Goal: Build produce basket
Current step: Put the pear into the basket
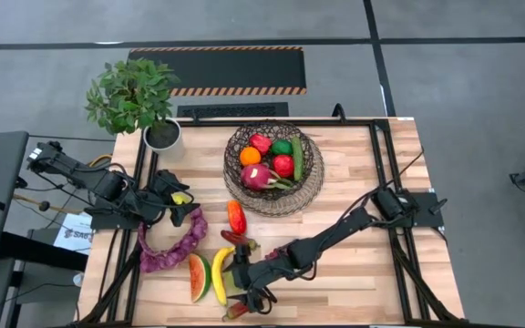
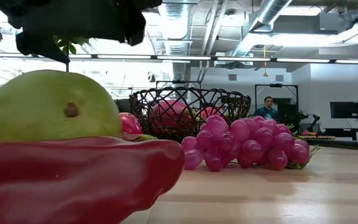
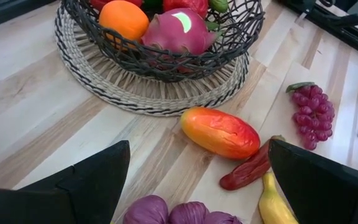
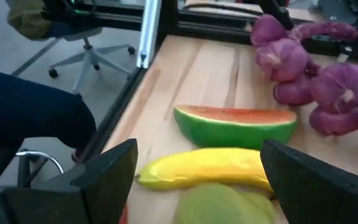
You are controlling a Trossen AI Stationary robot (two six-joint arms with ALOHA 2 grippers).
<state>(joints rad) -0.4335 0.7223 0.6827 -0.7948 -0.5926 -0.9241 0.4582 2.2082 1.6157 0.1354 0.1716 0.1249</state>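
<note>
A red pepper [image 2: 73,177] fills the low view's foreground. The basket [image 1: 273,169], far centre on the bench [image 1: 372,273], is part-filled. The right gripper [image 1: 244,293], jaws released, is poised near the banana [image 1: 218,273]; descent and closing are needed. The left gripper's [image 1: 182,208] jaws are released too.

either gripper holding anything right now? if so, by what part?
Nothing held. Left gripper is open above the purple string; right gripper is open over the green pear.
</note>
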